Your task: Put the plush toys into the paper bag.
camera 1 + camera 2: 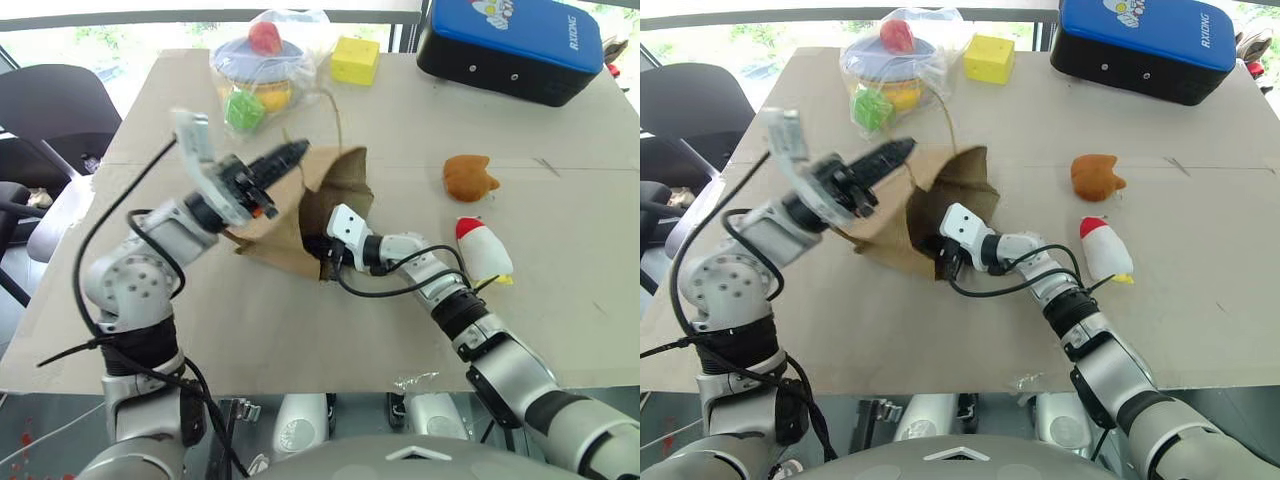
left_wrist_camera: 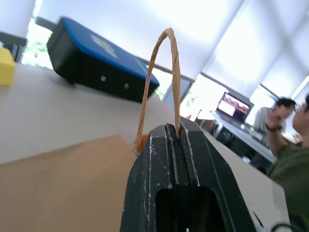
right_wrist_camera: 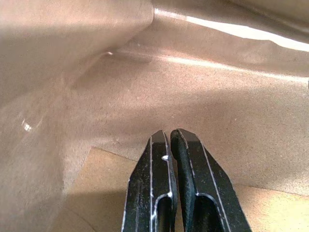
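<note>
The brown paper bag (image 1: 280, 240) lies in the middle of the table, its dark mouth turned to the right. My left gripper (image 1: 295, 152) is above it, shut on the bag's thin cord handle (image 2: 166, 63), which loops up from between the fingers and holds the upper edge raised. My right gripper (image 3: 169, 135) reaches in through the mouth; its fingers are shut on nothing, with brown paper all around. Two plush toys lie on the table right of the bag: an orange-brown one (image 1: 469, 177) and, nearer, a white one with a red cap (image 1: 482, 250).
A clear plastic bag of coloured toys (image 1: 262, 70) and a yellow cube (image 1: 355, 60) stand at the table's far side. A blue-and-black case (image 1: 510, 45) sits at the far right. A black chair (image 1: 55, 110) stands left of the table. People (image 2: 289, 145) sit in the background.
</note>
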Available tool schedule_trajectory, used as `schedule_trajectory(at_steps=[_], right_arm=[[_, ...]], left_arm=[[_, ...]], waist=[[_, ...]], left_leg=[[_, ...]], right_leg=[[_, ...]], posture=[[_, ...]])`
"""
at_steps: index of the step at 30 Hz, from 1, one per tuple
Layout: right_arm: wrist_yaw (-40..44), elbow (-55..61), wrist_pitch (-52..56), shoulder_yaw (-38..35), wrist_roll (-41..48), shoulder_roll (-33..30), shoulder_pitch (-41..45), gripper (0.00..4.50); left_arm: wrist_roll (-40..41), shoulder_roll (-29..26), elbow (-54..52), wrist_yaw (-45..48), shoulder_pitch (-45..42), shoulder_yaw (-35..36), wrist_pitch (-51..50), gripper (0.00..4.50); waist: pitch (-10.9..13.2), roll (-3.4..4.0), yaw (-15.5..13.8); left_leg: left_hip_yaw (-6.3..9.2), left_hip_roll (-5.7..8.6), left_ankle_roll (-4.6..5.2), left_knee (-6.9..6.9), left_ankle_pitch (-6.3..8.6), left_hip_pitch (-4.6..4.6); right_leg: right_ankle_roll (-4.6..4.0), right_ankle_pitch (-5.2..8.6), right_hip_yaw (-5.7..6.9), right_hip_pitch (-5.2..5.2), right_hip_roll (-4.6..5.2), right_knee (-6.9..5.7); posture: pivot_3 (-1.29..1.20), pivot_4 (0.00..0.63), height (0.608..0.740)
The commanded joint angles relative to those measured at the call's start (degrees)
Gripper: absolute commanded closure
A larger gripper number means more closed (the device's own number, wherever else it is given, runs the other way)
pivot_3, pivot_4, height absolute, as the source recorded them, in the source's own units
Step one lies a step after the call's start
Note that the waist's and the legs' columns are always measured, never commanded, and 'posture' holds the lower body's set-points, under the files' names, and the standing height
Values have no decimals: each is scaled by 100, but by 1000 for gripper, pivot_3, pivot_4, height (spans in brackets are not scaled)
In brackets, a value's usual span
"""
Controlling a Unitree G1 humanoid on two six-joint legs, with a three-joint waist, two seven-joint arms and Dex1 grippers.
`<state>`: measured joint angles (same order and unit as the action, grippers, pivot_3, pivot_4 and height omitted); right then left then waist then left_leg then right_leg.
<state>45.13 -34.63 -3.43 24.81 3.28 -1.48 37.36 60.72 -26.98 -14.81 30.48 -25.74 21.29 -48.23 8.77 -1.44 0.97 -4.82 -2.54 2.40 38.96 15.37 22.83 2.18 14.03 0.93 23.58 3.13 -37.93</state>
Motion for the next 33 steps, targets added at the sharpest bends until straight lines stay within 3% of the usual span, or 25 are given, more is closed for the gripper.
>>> schedule_trajectory(at_steps=[1, 5, 9, 12, 17, 19, 22, 26, 28, 33], right_arm=[[56, -85, 145, 8, -185, -87, -289, 4447], [-99, 301, 295, -258, -144, -204, -415, 4447], [-283, 1452, 1088, -872, 324, -390, -570, 4447], [-197, 2906, 1846, -1239, 737, -806, -766, 3633], [-351, 5628, 3956, -2010, 1893, -1705, -1196, 1542], [-450, 6693, 5053, -2672, 2685, -2284, -1487, 796], [-709, 7406, 5752, -3796, 2959, -2969, -2122, 796], [-1218, 7601, 6026, -4680, 3232, -3127, -2646, 796], [-1458, 7608, 6122, -4755, 3170, -3143, -2822, 796], [-1906, 7246, 5980, -3919, 2187, -3684, -3605, 796]], left_arm=[[448, -101, -123, -241, -85, 289, -87, 4500], [605, -97, -253, -394, 32, 266, -99, 4500], [-13, -194, -579, -29, 294, -276, 212, 4500], [-102, -30, -730, -60, 355, -498, 349, 4500], [-257, 161, -694, -15, 331, -743, 549, 4500], [-340, 223, -569, 31, 235, -820, 635, 4500], [-436, 298, -426, 75, 122, -890, 744, 4500], [-658, 323, -350, 216, 70, -1059, 855, 4500], [-764, 323, -337, 311, 33, -1161, 922, 4500], [-1060, 377, -231, 459, -124, -1362, 1098, 4500]], waist=[[0, 0, -7], [0, 0, -21], [2, 2, -40], [5, 2, -61], [11, 12, -41], [13, 14, -38], [14, 15, -96], [14, 12, -136], [14, 11, -131], [15, 10, -169]], left_leg=[[0, 2, 0, -1, 0, 0], [3, 13, -1, -5, 0, 1], [5, 27, -1, -12, 0, 6], [10, 36, 0, -13, 0, 15], [22, 33, 0, -20, 0, 17], [22, 29, 0, -27, 0, 15], [26, 30, 2, -38, 1, 17], [13, 40, 26, -39, 13, 18], [11, 40, 29, -39, 14, 14], [19, 37, 28, -39, 14, 17]], right_leg=[[0, 0, 0, 0, 3, 0], [0, 0, 0, -1, 15, 2], [0, 0, 4, -1, 43, 3], [1, 0, 13, 0, 57, 9], [1, 0, 24, 2, 75, 10], [0, 0, 26, 2, 65, 15], [0, 1, 32, 1, 50, 27], [2, 0, 40, -1, 44, 39], [3, 0, 34, -1, 38, 35], [6, 5, 26, 0, 16, 36]], posture=[[0, 150, 740], [0, 150, 740], [0, 150, 740], [0, 150, 740], [0, 150, 740], [0, 150, 740], [0, 150, 740], [0, 150, 740], [0, 150, 740], [0, 150, 740]])
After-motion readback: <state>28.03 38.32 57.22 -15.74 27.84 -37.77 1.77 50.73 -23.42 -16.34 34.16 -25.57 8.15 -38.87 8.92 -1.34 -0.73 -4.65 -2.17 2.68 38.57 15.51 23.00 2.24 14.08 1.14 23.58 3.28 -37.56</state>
